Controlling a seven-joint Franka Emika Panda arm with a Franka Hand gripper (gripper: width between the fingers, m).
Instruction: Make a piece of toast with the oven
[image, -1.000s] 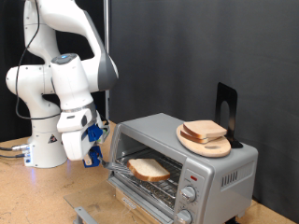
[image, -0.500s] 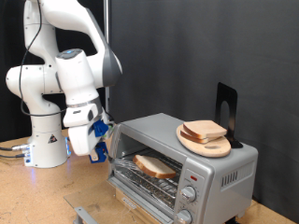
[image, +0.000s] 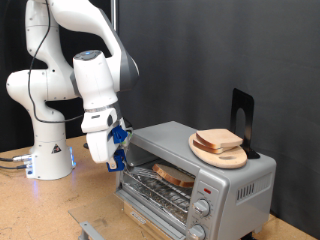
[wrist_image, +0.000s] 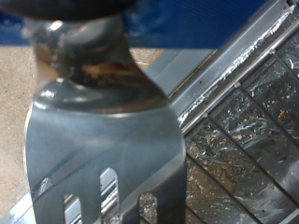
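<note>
In the exterior view we see the white Franka arm rising from its base at the view's left, its upper links arched over and the forearm pointing down and toward the view's right. The tool (image: 117, 150), with its blue fittings, hangs just beside the left end of the small boxy silver-grey toaster oven (image: 235, 180), near the open front. We cannot tell from this view whether its fingers are apart or together, since the hand is turned and partly hidden by its own body.

In the wrist view a broad, shiny metal spatula blade with slots (wrist_image: 103, 149) fills most of the picture, reaching out from the tool's end; its neck runs up into a dark and blue fitting, and the fingers themselves do not show, so how the spatula is held stays unclear to us. Beyond the blade lie the oven's wire rack (wrist_image: 248, 121) and a foil-like crumpled tray under it.

The oven door is down, and the piece of toast (image: 176, 176), a squarish tan slice with a darker crust, lies inside on the rack, toward the view's right half of the cavity. On the oven's top sits a round wooden board (image: 212, 153) carrying two more slices of bread (image: 220, 140). The oven stands on the light wooden table (image: 40, 205).
</note>
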